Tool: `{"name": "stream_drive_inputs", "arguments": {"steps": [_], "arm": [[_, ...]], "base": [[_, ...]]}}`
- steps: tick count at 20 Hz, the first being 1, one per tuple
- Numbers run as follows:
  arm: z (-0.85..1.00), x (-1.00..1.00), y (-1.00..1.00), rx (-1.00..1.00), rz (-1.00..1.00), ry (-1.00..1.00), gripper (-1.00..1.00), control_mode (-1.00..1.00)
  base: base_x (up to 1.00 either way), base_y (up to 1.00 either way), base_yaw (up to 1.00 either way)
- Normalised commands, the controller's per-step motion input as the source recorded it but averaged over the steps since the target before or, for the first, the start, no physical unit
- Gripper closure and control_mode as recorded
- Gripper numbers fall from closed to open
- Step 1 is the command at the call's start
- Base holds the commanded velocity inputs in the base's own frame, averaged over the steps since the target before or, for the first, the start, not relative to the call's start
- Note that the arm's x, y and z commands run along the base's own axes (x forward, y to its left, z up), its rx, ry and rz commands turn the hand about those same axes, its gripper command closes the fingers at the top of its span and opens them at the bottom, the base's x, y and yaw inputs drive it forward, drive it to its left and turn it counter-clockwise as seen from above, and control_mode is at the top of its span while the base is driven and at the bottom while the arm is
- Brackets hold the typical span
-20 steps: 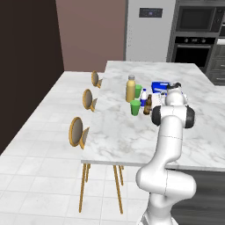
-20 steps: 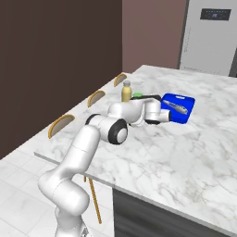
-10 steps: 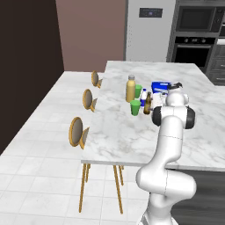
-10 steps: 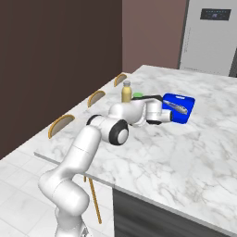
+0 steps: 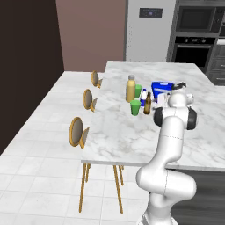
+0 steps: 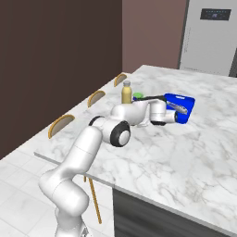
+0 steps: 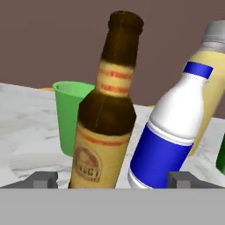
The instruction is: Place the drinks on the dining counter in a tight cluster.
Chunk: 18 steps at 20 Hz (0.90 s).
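Brown glass up close in hand view: beer bottle (image 7: 107, 114) upright, tan label w/ red bands, standing between the two finger tips (image 7: 42, 180), which sit wide apart at the bottom corners. Gripper (image 7: 112, 181) jaws spread, nothing clamped; the finger tips look clear of the glass on both sides.

Water bottle (image 7: 172, 132) (white body, blue label, blue cap) just beside the beer bottle, looks tilted in hand view, but the camera may be rolled, so can't say if it truly leans. Whether the two bottles touch: can't tell. Yellow juice bottle (image 7: 209, 83), grey cap, behind the water bottle. Green cup (image 7: 71, 115) behind the beer bottle, other side.

Left base view: all three drinks stand on the dining counter (image 5: 118, 132), marble top, grouped near its middle. Juice bottle (image 5: 130, 89) farthest back, beer bottle (image 5: 148, 103) and water bottle (image 5: 143, 98) near each other just in front of the arm's hand. One green cup (image 5: 135, 107) in front of the juice bottle, a second green cup (image 5: 138, 91) just beside it. Blue board (image 5: 161, 89) behind the hand. Three round stools (image 5: 76, 132) along the counter's overhanging edge.

Right base view: arm reaches low over the counter, juice bottle (image 6: 126, 92) beyond it.
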Motion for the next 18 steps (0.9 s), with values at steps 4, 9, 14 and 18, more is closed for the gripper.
{"name": "stream_drive_inputs", "arguments": {"steps": [4,9,14,18], "arm": [[0.29,-0.40,-0.02,-0.15,-0.25,0.03,-1.00,-1.00],[0.29,-0.49,0.00,-0.16,-0.37,0.00,-1.00,-1.00],[0.17,-0.53,0.13,-0.16,-0.36,0.00,-1.00,-1.00],[0.30,-0.40,0.22,-0.08,-0.36,0.10,-1.00,-1.00]], "base": [[0.00,0.00,0.00],[0.00,0.00,0.00],[0.00,0.00,0.00],[0.00,0.00,0.00]]}}
